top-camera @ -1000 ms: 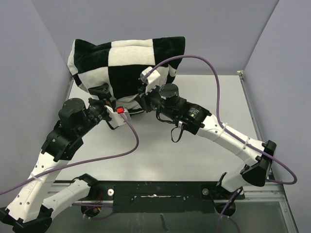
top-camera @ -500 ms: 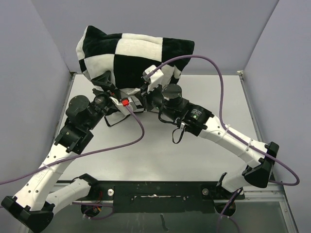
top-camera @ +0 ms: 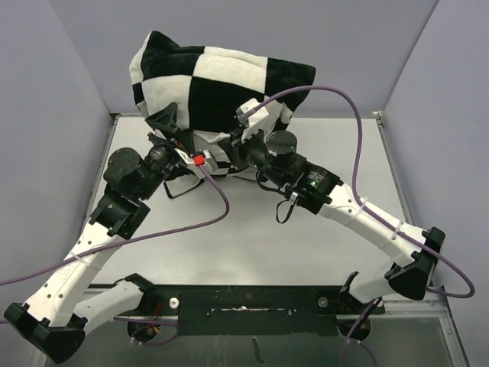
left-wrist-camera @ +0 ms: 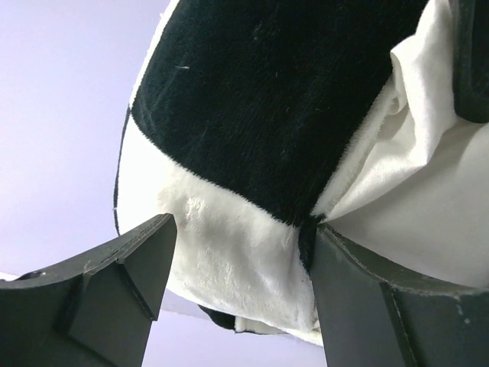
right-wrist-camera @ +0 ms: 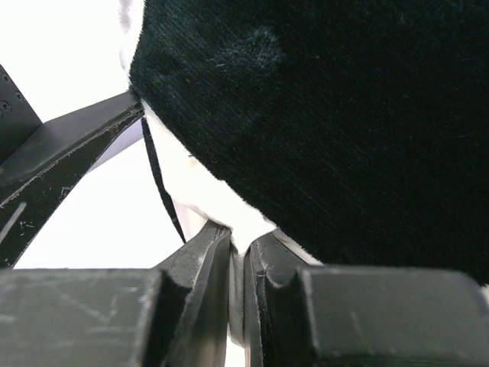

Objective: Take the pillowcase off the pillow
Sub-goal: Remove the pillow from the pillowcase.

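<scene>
You have one pillowcase [top-camera: 229,76] here, black-and-white checkered plush. It is raised off the table [top-camera: 306,237] just left of the middle, near the back wall, and bulges over both wrists. One pillow [left-wrist-camera: 428,176] is in it: in the left wrist view smooth, wrinkled white cloth shows at the right edge, beside the plush. From above the case covers almost all of it. There are two arms, each trailing one purple cable, so two cables in all.

Your left gripper [top-camera: 170,131] sits under the bundle's left underside. Its two fingers [left-wrist-camera: 114,298] are spread wide, and the plush, a black square above a white one, fills the gap between their tips. The right-hand finger touches the fabric where the black square meets the white cloth. You cannot tell from these views whether the fingers are squeezing the bulk or only resting against it.

Your right gripper [top-camera: 233,144] is at the underside's middle, just beside the left one. Its fingers [right-wrist-camera: 202,267] are pressed nearly together, pinching a thin white fold of the pillowcase. A black plush square hangs directly above that pinch.
</scene>
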`<state>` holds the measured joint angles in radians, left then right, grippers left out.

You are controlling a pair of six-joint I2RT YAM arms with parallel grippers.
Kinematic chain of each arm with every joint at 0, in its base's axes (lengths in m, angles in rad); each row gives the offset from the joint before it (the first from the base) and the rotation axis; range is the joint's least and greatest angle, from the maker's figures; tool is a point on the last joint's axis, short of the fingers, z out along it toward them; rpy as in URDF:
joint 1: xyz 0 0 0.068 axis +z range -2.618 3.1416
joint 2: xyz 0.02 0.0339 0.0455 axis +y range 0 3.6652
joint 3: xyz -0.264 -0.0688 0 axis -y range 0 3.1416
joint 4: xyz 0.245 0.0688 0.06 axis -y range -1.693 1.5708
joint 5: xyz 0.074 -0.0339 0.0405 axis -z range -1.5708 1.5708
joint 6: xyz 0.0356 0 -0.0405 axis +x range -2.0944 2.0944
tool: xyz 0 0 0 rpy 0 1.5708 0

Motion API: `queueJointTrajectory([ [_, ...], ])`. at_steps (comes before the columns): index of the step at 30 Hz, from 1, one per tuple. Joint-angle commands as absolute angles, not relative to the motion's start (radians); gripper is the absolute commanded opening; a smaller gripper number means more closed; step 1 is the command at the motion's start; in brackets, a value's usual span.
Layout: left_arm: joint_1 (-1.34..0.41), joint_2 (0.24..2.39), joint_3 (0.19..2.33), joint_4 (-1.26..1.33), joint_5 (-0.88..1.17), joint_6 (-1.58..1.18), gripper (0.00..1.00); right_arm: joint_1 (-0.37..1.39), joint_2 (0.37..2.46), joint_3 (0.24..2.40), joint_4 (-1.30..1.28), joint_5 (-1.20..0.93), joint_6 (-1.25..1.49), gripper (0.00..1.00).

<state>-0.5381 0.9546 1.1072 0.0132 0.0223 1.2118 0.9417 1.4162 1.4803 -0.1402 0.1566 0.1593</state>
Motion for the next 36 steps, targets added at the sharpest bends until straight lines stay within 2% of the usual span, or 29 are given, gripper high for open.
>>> queueJointTrajectory([
  [1, -0.526, 0.955, 1.237, 0.402, -0.082, 1.285, 0.66, 0.924, 1.360, 1.450, -0.175, 0.144, 0.146, 0.00],
  [10, -0.526, 0.970, 1.339, 0.303, -0.144, 1.220, 0.67, 0.838, 1.292, 1.266, -0.115, 0.100, 0.164, 0.00],
  [17, -0.530, 0.963, 1.308, 0.172, -0.120, 1.136, 0.67, 0.865, 1.316, 1.303, -0.083, 0.060, 0.178, 0.00],
  [24, -0.547, 1.048, 1.337, 0.363, -0.169, 1.111, 0.68, 0.943, 1.377, 1.340, 0.017, 0.039, 0.181, 0.00],
  [28, -0.652, 1.122, 1.404, 0.435, -0.222, 1.127, 0.67, 0.992, 1.474, 1.405, 0.064, 0.014, 0.204, 0.00],
  [36, -0.788, 1.130, 1.438, 0.453, -0.203, 1.113, 0.64, 0.987, 1.426, 1.270, 0.127, -0.023, 0.239, 0.00],
])
